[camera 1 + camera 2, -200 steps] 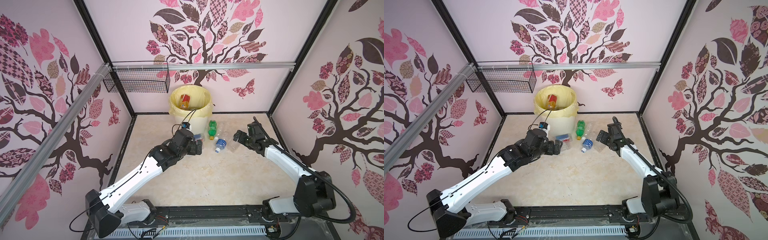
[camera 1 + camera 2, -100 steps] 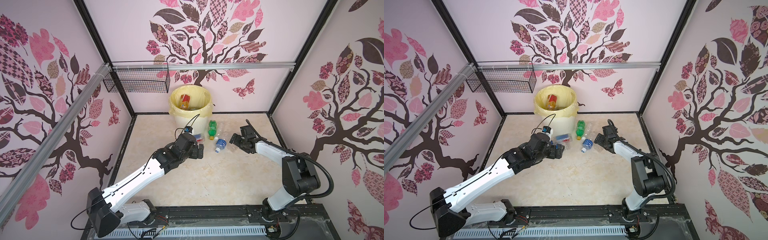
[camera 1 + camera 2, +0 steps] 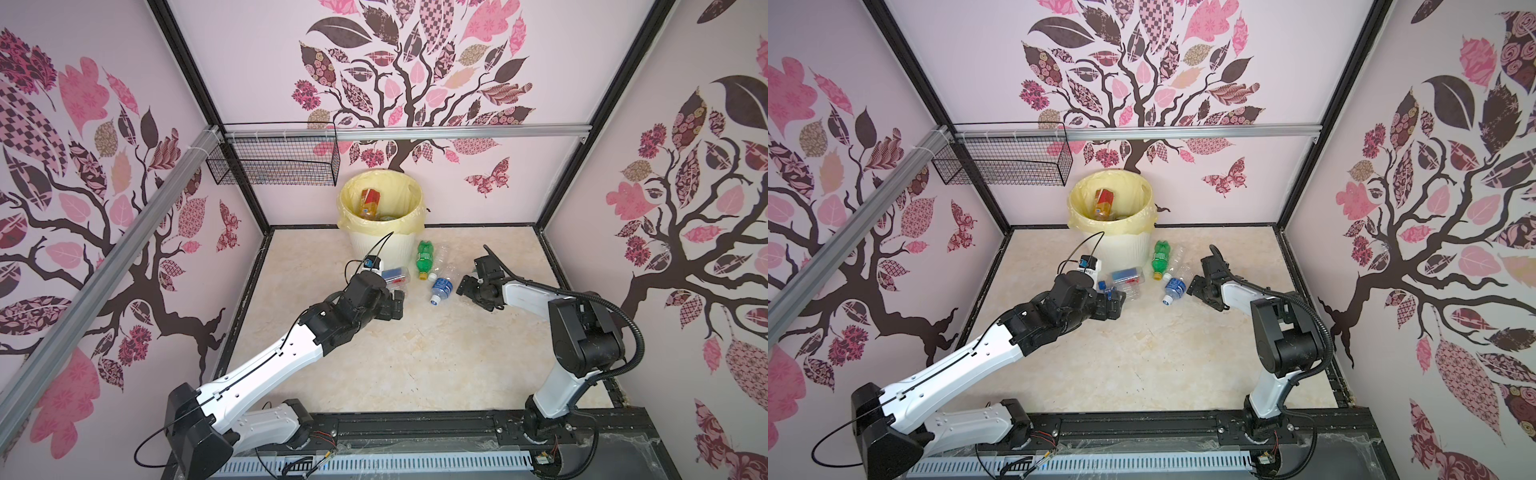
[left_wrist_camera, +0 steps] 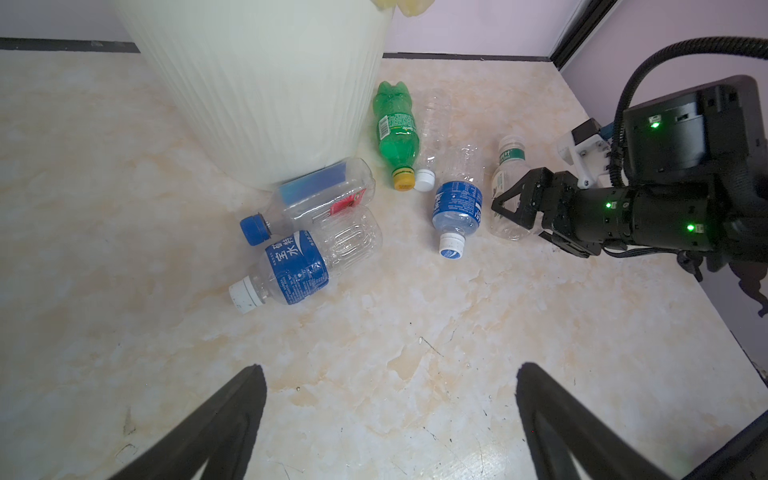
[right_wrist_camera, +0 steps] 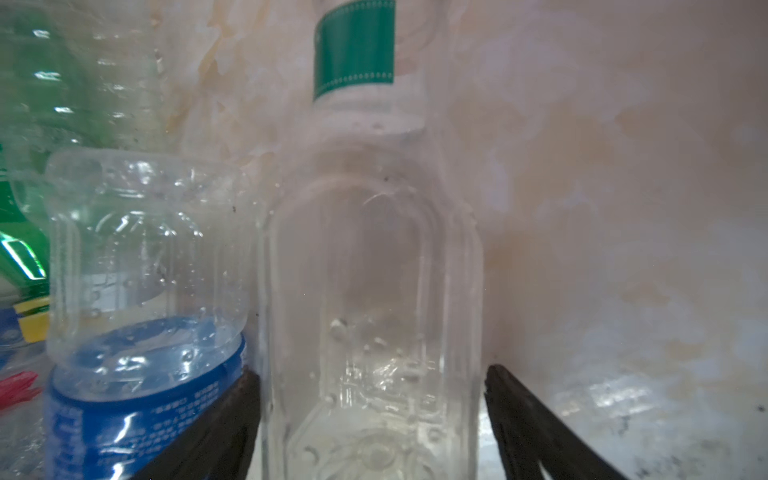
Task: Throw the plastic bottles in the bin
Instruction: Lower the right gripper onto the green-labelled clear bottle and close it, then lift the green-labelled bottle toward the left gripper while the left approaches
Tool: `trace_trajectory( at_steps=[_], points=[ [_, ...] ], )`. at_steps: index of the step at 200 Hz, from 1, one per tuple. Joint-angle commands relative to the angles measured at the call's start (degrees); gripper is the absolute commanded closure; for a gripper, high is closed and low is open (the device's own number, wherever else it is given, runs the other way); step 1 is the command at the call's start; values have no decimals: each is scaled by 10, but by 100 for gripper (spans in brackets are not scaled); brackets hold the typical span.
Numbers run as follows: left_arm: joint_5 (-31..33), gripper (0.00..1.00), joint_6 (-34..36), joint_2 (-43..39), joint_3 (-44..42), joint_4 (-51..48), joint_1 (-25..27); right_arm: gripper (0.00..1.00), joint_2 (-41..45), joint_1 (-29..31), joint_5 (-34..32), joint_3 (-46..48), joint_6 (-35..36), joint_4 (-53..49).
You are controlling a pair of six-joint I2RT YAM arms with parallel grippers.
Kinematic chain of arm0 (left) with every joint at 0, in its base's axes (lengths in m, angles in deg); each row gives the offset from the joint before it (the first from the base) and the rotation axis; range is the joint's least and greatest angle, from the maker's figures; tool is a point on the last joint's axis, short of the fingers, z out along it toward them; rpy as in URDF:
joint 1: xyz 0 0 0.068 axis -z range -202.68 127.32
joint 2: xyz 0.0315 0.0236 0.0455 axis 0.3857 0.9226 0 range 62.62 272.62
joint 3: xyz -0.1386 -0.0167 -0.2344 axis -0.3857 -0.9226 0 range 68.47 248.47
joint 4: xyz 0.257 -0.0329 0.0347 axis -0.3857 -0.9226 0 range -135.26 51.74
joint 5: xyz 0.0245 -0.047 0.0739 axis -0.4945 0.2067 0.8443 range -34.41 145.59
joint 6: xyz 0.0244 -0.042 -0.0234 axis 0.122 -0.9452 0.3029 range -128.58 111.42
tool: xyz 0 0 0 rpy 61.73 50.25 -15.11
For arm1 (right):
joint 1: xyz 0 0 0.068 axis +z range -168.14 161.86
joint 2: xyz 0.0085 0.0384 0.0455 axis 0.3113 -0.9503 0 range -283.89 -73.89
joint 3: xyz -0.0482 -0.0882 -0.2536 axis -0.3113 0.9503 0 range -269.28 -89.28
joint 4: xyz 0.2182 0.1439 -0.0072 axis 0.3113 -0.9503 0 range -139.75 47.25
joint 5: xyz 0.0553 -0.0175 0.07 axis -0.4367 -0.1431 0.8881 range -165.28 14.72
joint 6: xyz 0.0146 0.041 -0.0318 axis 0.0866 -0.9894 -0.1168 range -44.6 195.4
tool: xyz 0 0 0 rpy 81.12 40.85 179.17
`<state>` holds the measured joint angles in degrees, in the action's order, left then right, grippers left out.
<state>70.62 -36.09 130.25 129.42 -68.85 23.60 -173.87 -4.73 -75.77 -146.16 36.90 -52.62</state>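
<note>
The cream ribbed bin (image 3: 384, 249) (image 3: 1121, 249) (image 4: 257, 104) stands at the back wall with an amber-red bottle (image 3: 369, 201) inside. Several plastic bottles lie on the floor by it: a green one (image 3: 424, 257) (image 4: 397, 137), a blue-labelled one (image 3: 441, 287) (image 4: 457, 208), and two clear ones (image 4: 320, 199) (image 4: 299, 262) against the bin's foot. My right gripper (image 3: 467, 286) (image 4: 513, 216) (image 5: 370, 372) straddles a clear bottle with a green band (image 4: 505, 183) (image 5: 370, 291), with slim gaps at both jaws. My left gripper (image 3: 397, 303) (image 4: 390, 368) hangs open and empty, short of the two clear bottles.
A black wire basket (image 3: 274, 164) hangs on the back rail left of the bin. One more clear, unlabelled bottle (image 4: 434, 124) lies beside the green one. The walls of the cell close in on three sides of the marble-patterned floor (image 3: 415, 353).
My right gripper has slid left and down onto the green-banded bottle and its jaws have narrowed around it. The left gripper has drifted slightly towards the front.
</note>
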Motion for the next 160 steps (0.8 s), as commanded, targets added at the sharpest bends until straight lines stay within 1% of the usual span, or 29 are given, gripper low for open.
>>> trace_trajectory(
  at_steps=[1,18,77,122,141,160],
  points=[
    [15,3,2,-5,-14,12,0,21,8,0,3,16,5,4],
    [31,3,-9,-3,-14,8,0,29,25,0,2,31,9,6],
    [25,3,-34,-12,-12,-5,0,39,101,1,9,73,25,9],
    [-5,3,-55,-10,12,-44,0,40,164,13,15,84,41,-9],
    [-7,3,-70,-6,32,-65,-4,41,194,36,6,82,53,-16],
    [-28,3,-86,-1,52,-82,-18,41,220,69,-7,75,67,-24]
  ],
)
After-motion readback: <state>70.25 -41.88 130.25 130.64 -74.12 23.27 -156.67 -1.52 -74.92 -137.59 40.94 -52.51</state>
